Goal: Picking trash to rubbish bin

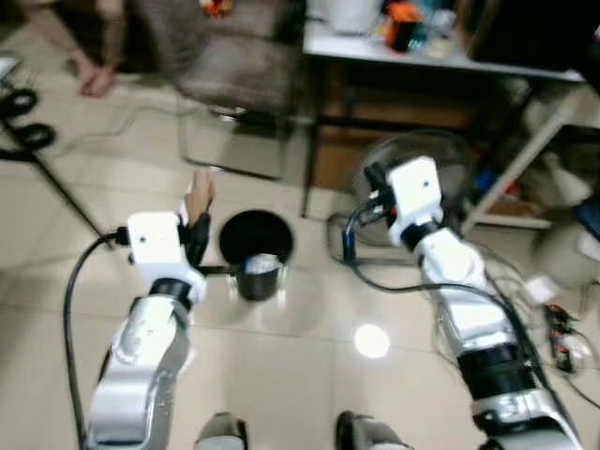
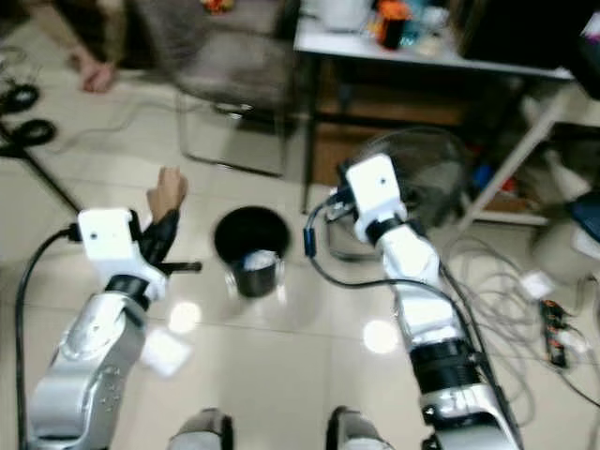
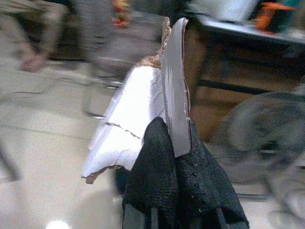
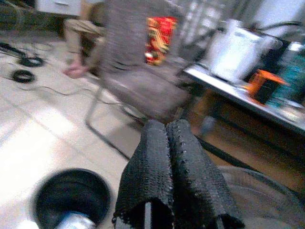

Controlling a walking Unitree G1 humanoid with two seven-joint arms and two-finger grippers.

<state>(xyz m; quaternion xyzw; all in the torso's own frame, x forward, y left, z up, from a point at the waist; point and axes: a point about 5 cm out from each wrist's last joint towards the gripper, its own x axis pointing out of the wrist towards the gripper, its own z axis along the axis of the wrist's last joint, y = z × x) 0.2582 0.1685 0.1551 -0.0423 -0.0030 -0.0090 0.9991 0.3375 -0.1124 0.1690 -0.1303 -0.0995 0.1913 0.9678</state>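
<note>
A torn piece of cardboard (image 3: 133,119), brown on one face and white on the other, sticks up from my left gripper (image 3: 172,138), which is shut on it. In the head views the cardboard (image 1: 199,195) stands just left of the black round rubbish bin (image 1: 255,234) on the tiled floor. Something silvery-white (image 1: 263,265) lies inside the bin. My right gripper (image 4: 167,129) is shut with nothing in it, raised to the right of the bin (image 4: 71,198) and in front of a floor fan (image 1: 427,164).
Behind the bin stand a grey chair (image 1: 239,66) and a white table (image 1: 422,52) with bottles. A person's hand (image 1: 94,80) hangs above the floor at far left. Cables (image 1: 553,328) trail at right, and tripod legs (image 1: 56,187) at left. A pale scrap (image 2: 167,352) lies by my left arm.
</note>
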